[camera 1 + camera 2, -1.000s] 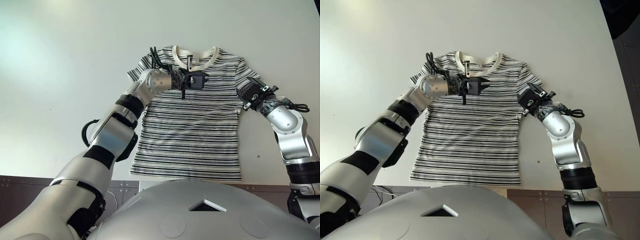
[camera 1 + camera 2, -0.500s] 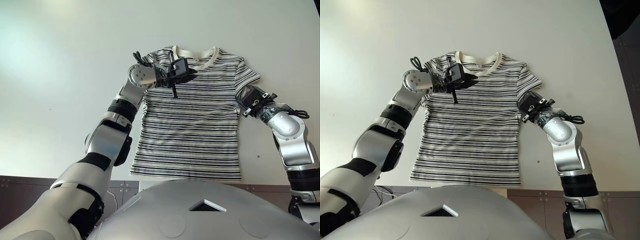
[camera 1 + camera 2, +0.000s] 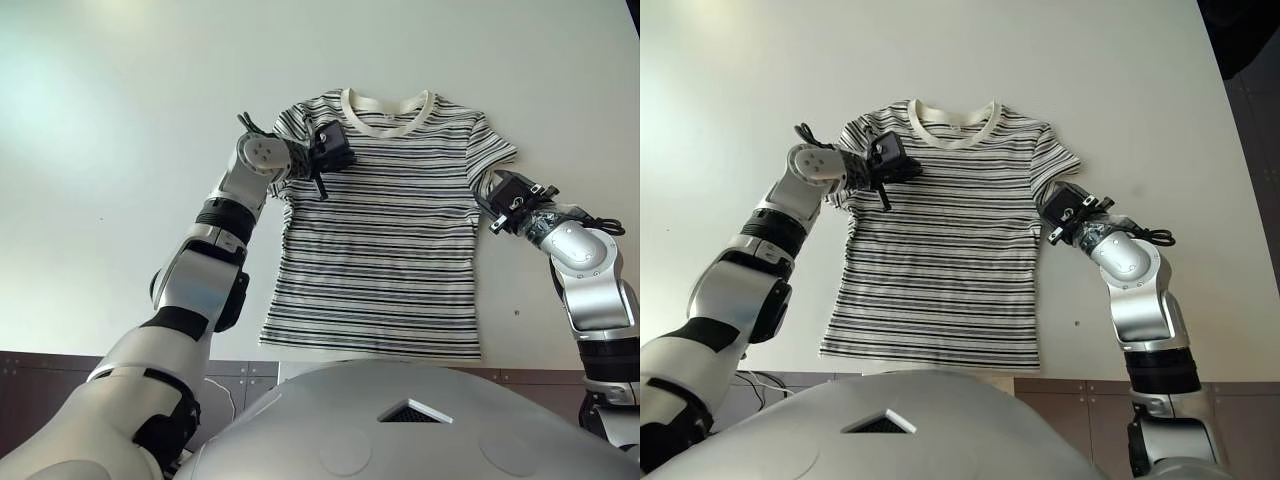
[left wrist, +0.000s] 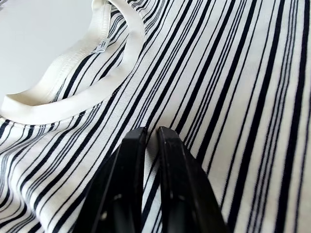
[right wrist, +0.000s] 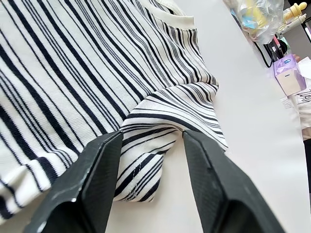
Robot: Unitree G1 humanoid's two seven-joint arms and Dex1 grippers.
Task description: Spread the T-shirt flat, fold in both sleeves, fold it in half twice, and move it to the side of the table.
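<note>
The T-shirt (image 3: 385, 250) lies flat on the bench (image 3: 120, 150), with its collar (image 3: 385, 108) on the far side. The left hand (image 4: 148, 133) is over the shirt, left of the collar. The right hand (image 5: 151, 138) is at the right sleeve (image 3: 492, 150).

1. A white, evenly lit table (image 3: 120, 150) stretched beneath the right gripper (image 5: 151, 138)
2. Beyond the gripper, off the table's edge, sat a clear plastic bag (image 5: 252, 17) and a purple box (image 5: 290, 77)
3. Dark floor (image 3: 1255, 30) lay past the table, well right of the gripper

Black-and-white striped T-shirt (image 3: 385, 250), cream collar (image 4: 82, 94), white table (image 3: 120, 150).
</note>
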